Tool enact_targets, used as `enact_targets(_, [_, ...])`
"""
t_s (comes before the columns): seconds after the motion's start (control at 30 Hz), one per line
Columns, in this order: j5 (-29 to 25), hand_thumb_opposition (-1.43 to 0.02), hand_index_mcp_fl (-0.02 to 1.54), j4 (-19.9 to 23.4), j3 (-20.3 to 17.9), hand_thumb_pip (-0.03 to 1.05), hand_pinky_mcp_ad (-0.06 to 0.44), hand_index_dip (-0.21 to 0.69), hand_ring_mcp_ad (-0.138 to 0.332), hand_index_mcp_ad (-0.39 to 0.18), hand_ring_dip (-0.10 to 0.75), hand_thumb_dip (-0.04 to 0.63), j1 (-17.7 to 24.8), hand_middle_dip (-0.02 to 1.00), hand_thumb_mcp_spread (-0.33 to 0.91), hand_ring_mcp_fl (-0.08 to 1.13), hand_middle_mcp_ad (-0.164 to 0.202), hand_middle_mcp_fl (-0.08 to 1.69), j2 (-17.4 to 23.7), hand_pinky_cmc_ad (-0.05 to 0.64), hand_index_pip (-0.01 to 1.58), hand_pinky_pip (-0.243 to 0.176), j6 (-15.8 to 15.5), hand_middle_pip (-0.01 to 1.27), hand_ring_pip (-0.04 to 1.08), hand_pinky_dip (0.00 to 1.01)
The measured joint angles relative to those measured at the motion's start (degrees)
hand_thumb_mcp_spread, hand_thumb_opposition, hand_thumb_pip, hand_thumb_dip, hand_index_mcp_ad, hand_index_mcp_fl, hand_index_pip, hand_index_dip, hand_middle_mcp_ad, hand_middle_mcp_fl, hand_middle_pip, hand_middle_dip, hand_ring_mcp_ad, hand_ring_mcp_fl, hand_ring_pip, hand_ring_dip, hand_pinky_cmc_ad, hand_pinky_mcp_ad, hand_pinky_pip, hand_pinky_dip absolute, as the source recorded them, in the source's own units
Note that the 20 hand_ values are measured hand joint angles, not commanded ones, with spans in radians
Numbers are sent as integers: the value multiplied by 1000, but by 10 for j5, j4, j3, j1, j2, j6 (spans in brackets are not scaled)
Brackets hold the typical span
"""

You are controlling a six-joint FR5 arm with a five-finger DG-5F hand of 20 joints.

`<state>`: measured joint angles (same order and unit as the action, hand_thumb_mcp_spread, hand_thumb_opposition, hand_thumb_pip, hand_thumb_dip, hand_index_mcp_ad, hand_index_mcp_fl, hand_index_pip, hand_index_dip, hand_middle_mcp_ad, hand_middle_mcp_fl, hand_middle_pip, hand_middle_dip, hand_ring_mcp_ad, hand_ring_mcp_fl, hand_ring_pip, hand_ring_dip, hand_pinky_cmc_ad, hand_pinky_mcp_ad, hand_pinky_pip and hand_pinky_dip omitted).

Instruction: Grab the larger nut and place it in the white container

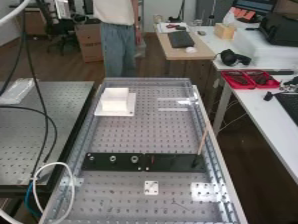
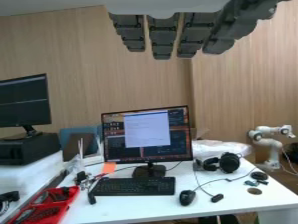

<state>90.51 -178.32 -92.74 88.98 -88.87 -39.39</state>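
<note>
I held my hand (image 2: 162, 39) open, fingers straight, because the larger nut (image 1: 113, 159) apparently stood ungrasped on the black bar (image 1: 171, 163).

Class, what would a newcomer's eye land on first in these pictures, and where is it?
Probably the white container at the far end of the bench, then the red trays on the white desk, right in the high view. In the wrist view, the dark hand, fingers straight, and the lit monitor on that desk stand out.
</note>
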Motion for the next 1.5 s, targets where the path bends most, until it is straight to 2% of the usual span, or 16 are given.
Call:
enact_targets(0.07, [1, 5, 10, 2, -2, -2, 51, -9, 65, 2, 16, 7, -1, 26, 0, 7, 77, 23, 0, 61, 9, -10, 2, 12, 10, 16])
enact_targets(0.13, [1, -3, 10, 4, -5, 2, 52, -9, 51, 10, 16, 2, -2, 26, -5, 7, 56, 23, 0, 51, 5, -10, 3, 14, 10, 19])
enact_targets(0.17, [0, -19, 10, 6, -7, 47, 51, -9, 51, 14, 19, 3, -2, 31, 24, 7, 47, 23, 0, 51, 9, -10, 3, 17, 10, 30])
enact_targets(0.2, [-1, -103, 12, 7, -9, 195, 54, -9, 54, 16, 17, 21, -2, 33, 87, 7, 45, 21, 0, 51, 9, -10, 3, 23, 9, 63])
enact_targets(0.23, [-2, -176, 14, 10, -12, 283, 65, -9, 56, 12, 28, 37, -2, 51, 147, 2, 45, 24, -1, 47, 17, -12, 3, 38, 14, 106])
enact_targets(0.27, [-3, -239, 14, 10, -13, 311, 84, -9, 63, 10, 38, 51, -3, 65, 176, 7, 49, 23, -1, 63, 23, -10, 4, 54, 33, 157])
enact_targets(0.3, [-3, -344, 10, 12, -15, 304, 119, -9, 58, 7, 59, 52, -3, 96, 187, 7, 45, 23, -1, 110, 24, -12, 6, 72, 21, 232])
enact_targets(0.37, [-3, -443, 9, 14, -17, 311, 164, -9, 89, -5, 73, 51, -4, 120, 215, 7, 49, 16, -1, 164, 37, -28, 7, 75, 37, 309])
enact_targets(0.4, [-3, -494, 12, 15, -17, 328, 185, -9, 87, -10, 84, 49, -4, 131, 223, 7, 45, 23, -1, 183, 49, -30, 7, 87, 44, 340])
enact_targets(0.5, [-1, -590, 10, 16, -17, 367, 248, -9, 136, -12, 103, 51, -5, 164, 229, 3, 45, 17, 0, 260, 54, -47, 7, 105, 52, 415])
enact_targets(0.53, [-1, -604, 12, 16, -17, 367, 253, -9, 138, -12, 113, 54, -5, 176, 229, 5, 45, 23, 1, 262, 63, -61, 6, 108, 79, 429])
enact_targets(0.77, [1, -679, 23, 13, -15, 386, 314, 0, 168, -12, 134, 51, -6, 206, 227, 5, 54, 21, 1, 351, 82, -79, 4, 124, 87, 504])
enact_targets(0.87, [1, -695, 24, 13, -14, 391, 309, 0, 188, -10, 134, 51, -6, 206, 227, 5, 58, 19, 1, 363, 87, -86, 1, 124, 87, 518])
enact_targets(0.93, [1, -695, 24, 15, -14, 393, 326, 0, 188, -10, 134, 51, -6, 208, 227, 5, 56, 24, 2, 363, 84, -91, 1, 126, 84, 524])
enact_targets(1.2, [-12, -714, 24, 24, -25, 396, 330, 0, 183, -12, 141, 51, -5, 218, 222, 5, 73, 17, 4, 379, 87, -96, -1, 133, 91, 538])
enact_targets(1.5, [-52, -744, 24, 52, -74, 450, 330, -2, 197, -10, 143, 68, -2, 222, 227, 2, 75, 14, 6, 396, 87, -103, 14, 133, 91, 536])
